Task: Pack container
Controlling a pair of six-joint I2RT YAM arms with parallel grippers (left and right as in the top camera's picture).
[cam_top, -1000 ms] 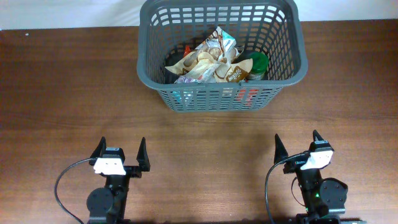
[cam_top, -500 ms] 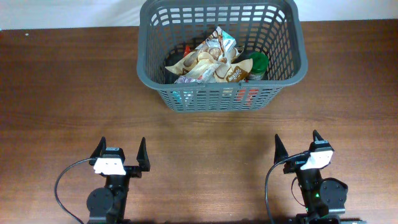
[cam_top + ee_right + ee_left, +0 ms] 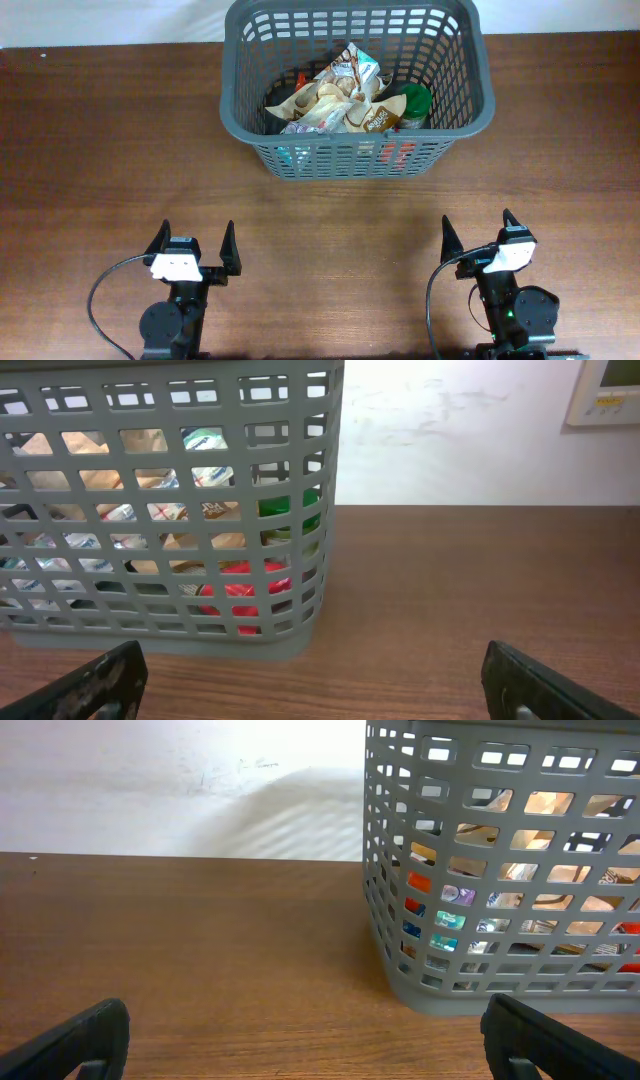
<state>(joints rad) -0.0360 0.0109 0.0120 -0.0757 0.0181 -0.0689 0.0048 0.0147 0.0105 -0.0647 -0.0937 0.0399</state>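
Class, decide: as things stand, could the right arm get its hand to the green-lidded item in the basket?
Probably yes. The right hand is open and empty, with bare table between it and the basket. The green-lidded item lies uncovered at the basket's right end; reach in over the rim.

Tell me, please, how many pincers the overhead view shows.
2. The left pincer is open at lower left, the right pincer open at lower right; both empty.
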